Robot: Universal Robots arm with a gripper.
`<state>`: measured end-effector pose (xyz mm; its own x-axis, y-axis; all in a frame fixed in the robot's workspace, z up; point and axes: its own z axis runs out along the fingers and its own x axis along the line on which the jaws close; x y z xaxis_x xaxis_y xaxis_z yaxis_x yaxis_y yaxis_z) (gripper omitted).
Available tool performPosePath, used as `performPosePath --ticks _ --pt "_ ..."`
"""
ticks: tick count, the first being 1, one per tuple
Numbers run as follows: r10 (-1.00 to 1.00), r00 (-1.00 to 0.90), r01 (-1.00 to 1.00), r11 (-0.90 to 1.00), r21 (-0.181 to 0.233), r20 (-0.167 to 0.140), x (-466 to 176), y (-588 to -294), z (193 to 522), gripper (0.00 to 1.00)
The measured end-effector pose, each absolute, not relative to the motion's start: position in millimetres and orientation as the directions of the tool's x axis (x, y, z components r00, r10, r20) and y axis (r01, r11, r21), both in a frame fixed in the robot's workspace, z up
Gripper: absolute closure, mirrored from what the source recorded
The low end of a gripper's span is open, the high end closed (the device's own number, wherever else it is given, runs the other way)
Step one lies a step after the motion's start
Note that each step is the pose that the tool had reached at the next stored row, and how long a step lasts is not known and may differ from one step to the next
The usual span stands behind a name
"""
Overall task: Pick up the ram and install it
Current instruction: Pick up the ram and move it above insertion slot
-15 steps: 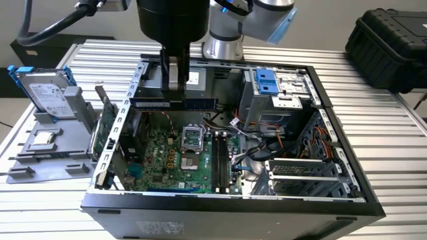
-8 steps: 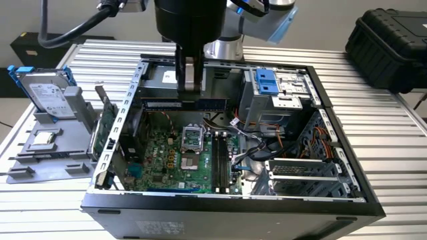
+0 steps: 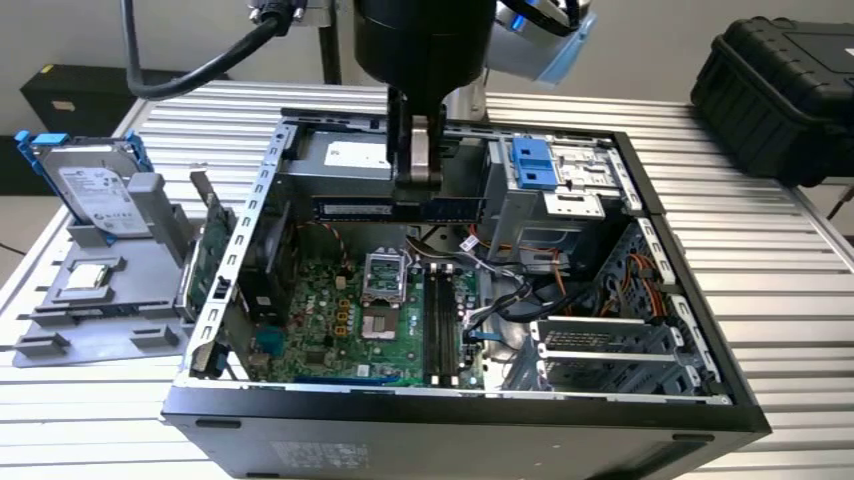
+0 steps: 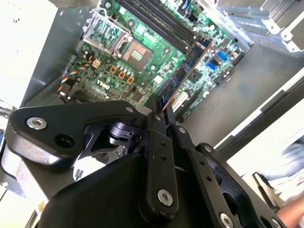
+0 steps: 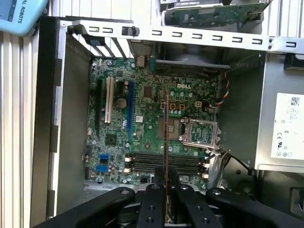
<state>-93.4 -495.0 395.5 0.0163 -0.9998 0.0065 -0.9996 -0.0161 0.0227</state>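
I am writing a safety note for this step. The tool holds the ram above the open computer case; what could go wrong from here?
1. The ram lies crosswise to the memory slots; lowered so, it might strike them rather than seat.
2. The tool pinches only a short stretch of it, so it may tilt or slip.
3. Loose cables lie beside the slots and could snag.

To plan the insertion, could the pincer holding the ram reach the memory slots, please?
Probably yes: the case lies open, and nothing shows between the pincer's ram and the memory slots.
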Motion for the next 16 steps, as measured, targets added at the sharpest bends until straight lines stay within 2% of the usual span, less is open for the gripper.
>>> performPosePath --ticks 16 --pt "-1.000 0.015 -1.000 -0.014 0.027 0.006 -54 -495 395 1.00"
